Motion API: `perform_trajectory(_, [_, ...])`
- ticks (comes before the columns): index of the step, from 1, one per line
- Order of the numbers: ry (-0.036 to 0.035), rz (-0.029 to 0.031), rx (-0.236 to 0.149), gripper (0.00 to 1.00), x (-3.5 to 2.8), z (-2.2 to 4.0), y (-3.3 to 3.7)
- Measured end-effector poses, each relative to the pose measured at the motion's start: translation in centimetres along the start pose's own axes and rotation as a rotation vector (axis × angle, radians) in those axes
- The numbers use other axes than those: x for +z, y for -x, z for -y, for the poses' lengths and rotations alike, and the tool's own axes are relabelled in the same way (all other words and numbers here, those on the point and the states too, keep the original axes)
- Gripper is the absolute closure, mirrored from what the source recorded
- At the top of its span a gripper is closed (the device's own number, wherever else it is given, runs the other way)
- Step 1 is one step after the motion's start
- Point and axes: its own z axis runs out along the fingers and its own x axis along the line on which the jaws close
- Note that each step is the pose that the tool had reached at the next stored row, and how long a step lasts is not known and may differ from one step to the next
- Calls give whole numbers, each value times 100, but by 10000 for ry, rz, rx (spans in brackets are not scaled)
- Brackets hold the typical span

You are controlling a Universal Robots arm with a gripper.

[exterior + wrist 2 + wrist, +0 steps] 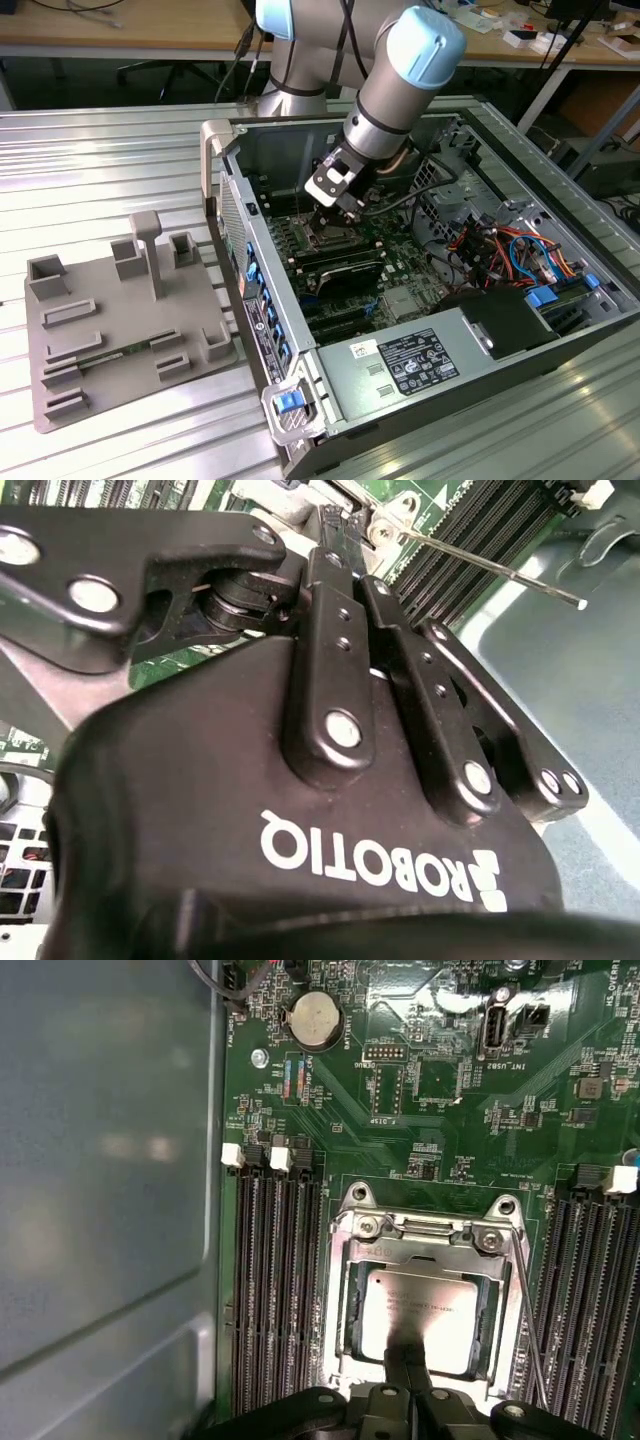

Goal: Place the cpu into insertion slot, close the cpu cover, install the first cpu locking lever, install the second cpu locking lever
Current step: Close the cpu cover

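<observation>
Cpu (420, 1310) within cpu cover (347, 1300), claw (405, 1355) clenched at its edge, case (255, 290) on ribbed metal table (100, 150)

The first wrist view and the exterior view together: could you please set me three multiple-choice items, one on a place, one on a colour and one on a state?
1. Where does the cpu lie?
A. In the socket on the motherboard
B. On the grey fixture beside the case
C. On the power supply

2. What colour is the motherboard?
A. Blue
B. Green
C. Red

3. In what state is the computer case?
A. Closed on all sides
B. Open on one side, its inside exposed
C. Turned upside down

Answers:
1 A, the silver chip sits within the socket's metal frame in the first wrist view.
2 B, the board is green in both wrist views.
3 B, the exterior view looks straight in at the boards and cables.
</observation>
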Motion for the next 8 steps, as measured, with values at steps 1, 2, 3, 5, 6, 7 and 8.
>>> perform_trajectory(1, [-1,4,0,89,1,0,1])
perform_trajectory(2, [-1,3,0,89,2,0,1])
perform_trajectory(3, [1,2,0,89,2,0,1])
perform_trajectory(5, [1,2,-2,89,0,-11,2])
perform_trajectory(6, [3,0,-1,89,-3,-23,3])
perform_trajectory(7, [2,1,0,89,-8,-42,5])
perform_trajectory(8, [1,1,0,89,-15,-66,6])
